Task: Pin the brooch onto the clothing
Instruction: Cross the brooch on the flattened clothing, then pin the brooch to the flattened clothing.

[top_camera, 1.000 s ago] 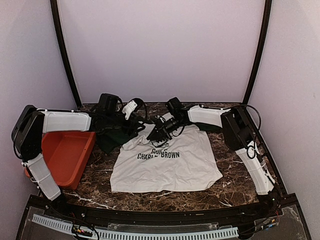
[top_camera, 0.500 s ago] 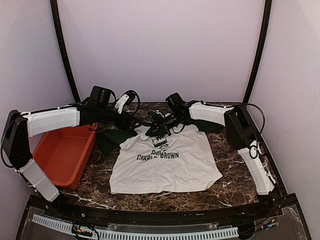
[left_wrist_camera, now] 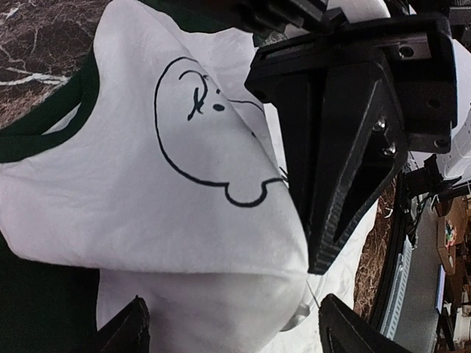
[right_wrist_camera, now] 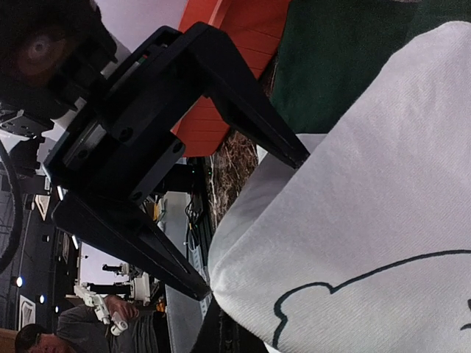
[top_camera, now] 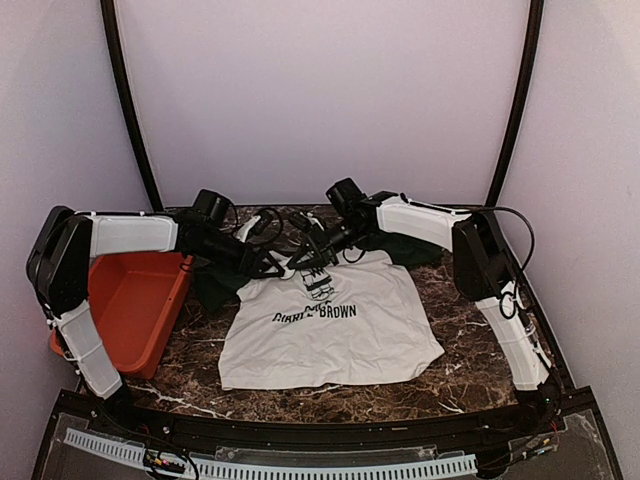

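Note:
The clothing (top_camera: pixel 340 330), a white T-shirt with dark green sleeves and black print, lies flat on the marble table. My right gripper (top_camera: pixel 312 262) is shut on a pinch of its chest fabric and holds it up as a raised fold (left_wrist_camera: pixel 184 250). In the left wrist view the right gripper (left_wrist_camera: pixel 320 265) grips the fold's end beside the cartoon head print (left_wrist_camera: pixel 206 118). My left gripper (left_wrist_camera: pixel 235 327) is open, with one fingertip on each side of the fold and not touching it. From the right wrist, the left gripper's open fingers (right_wrist_camera: pixel 243 118) reach the cloth edge. The brooch is hidden.
An orange bin (top_camera: pixel 125 305) stands at the left, under the left arm's forearm. The green left sleeve (top_camera: pixel 215 280) lies bunched between the bin and the grippers. Both arms meet at the shirt's collar end, near the back wall.
The left arm has brought its open gripper down beside the raised fold. The right gripper has kept its pinch, rising a little.

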`<state>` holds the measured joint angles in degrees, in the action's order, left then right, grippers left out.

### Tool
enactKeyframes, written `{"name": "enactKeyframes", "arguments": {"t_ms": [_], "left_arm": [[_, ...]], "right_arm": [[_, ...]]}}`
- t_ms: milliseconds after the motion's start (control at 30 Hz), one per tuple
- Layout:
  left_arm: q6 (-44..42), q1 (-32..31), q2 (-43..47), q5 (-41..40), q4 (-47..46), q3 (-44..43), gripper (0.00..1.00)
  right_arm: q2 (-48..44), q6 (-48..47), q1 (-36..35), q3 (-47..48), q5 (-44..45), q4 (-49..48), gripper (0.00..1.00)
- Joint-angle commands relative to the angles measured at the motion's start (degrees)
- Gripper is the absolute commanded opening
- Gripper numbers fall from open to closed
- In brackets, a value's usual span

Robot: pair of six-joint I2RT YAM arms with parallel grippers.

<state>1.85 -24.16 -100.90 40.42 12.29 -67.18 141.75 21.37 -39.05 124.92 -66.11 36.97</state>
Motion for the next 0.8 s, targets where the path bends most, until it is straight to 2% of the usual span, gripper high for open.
{"name": "enactKeyframes", "arguments": {"t_ms": [0, 100, 300, 600, 767], "left_arm": [[0.98, 1.50, -0.72, 8.16, 0.25, -3.72, 0.78], [4.40, 2.72, -0.08, 12.78, -6.11, -0.99, 0.76], [7.38, 3.42, 0.94, 18.92, -11.80, 2.42, 0.75], [7.53, 3.38, -3.81, 21.07, -9.76, -0.04, 0.64], [7.22, 3.42, -4.47, 21.31, -9.28, -0.24, 0.61]], "right_arm": [[-2.80, -3.25, -0.81, 0.61, -0.11, 1.82, 0.00], [-2.84, -3.49, -0.85, 0.34, 0.01, 1.87, 0.00], [-2.50, -3.46, -0.72, 0.90, 0.27, 2.13, 0.00], [-3.07, -4.24, -0.74, 0.84, 0.05, 2.67, 0.00], [-3.43, -4.73, -0.81, 0.81, -0.04, 3.05, 0.00]]}}
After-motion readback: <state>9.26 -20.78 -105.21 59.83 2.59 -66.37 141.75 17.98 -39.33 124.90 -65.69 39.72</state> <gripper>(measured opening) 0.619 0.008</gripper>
